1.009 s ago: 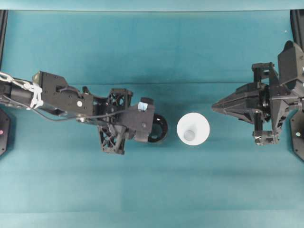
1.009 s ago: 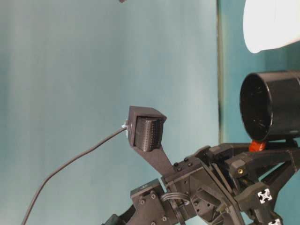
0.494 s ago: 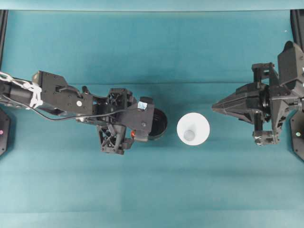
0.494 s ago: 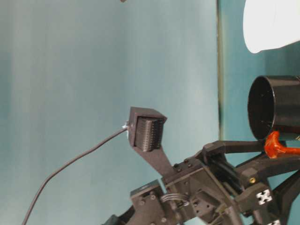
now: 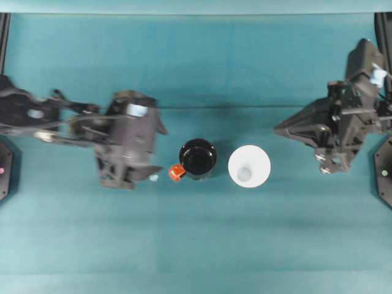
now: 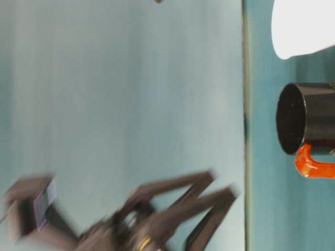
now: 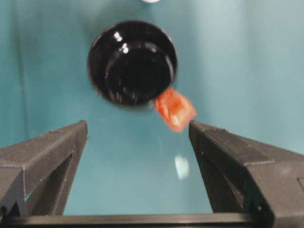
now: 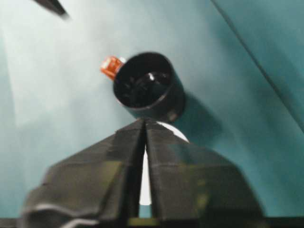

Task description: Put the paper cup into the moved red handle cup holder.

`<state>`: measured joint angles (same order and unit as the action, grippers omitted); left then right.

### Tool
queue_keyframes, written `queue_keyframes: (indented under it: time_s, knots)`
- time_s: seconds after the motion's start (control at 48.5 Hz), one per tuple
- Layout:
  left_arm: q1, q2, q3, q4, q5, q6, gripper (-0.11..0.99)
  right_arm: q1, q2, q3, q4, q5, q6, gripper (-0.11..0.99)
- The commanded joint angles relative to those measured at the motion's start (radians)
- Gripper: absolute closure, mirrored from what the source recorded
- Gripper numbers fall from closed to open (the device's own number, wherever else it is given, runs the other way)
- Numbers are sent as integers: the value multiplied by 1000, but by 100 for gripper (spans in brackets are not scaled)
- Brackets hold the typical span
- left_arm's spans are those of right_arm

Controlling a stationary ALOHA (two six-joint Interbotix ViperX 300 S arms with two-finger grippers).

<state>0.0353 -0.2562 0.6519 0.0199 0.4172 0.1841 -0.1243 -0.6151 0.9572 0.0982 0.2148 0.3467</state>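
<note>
The red handle cup holder (image 5: 197,158) is a glossy black cylinder standing upright mid-table, mouth up, with its red-orange handle (image 5: 176,173) pointing front-left. The white paper cup (image 5: 249,166) stands just to its right, a small gap between them. My left gripper (image 5: 156,150) is open, left of the holder and clear of it. In the left wrist view the holder (image 7: 132,61) and handle (image 7: 175,108) lie beyond the spread fingers (image 7: 47,156). My right gripper (image 5: 280,130) is shut with nothing in it, right of the cup. In the right wrist view its fingers (image 8: 118,161) hide most of the cup (image 8: 173,132).
The teal table surface (image 5: 196,245) spreads all round the two cups. Black arm bases sit at the far left edge (image 5: 5,168) and far right edge (image 5: 384,174). In the table-level view the left arm (image 6: 157,209) is motion-blurred.
My left gripper has let go of the holder's handle, opened and drawn back to the left. The holder stays beside the paper cup. The right arm tilted slightly.
</note>
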Motion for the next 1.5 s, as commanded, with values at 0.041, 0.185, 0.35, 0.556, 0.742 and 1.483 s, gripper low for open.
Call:
queue_keyframes:
  time_s: [0.041, 0.185, 0.35, 0.556, 0.742, 1.483]
  knots:
    - [-2, -92, 32, 2, 28, 0, -7, -11, 57, -64, 3, 72, 15, 86]
    - [-2, -149, 69, 2, 69, -2, -7, -12, 138, -120, 3, 158, 49, 58]
    - [-2, -187, 97, 2, 91, -2, -7, -23, 253, -196, -3, 295, 104, 10]
    - [-2, -198, 107, 2, 92, -5, -7, -34, 397, -276, -3, 433, 112, -7]
    - [-2, -196, 112, 2, 92, -6, -7, -34, 491, -342, -3, 483, 112, -7]
    - [-2, -190, 146, 2, 81, -8, -7, -75, 543, -264, 5, 506, 244, -7]
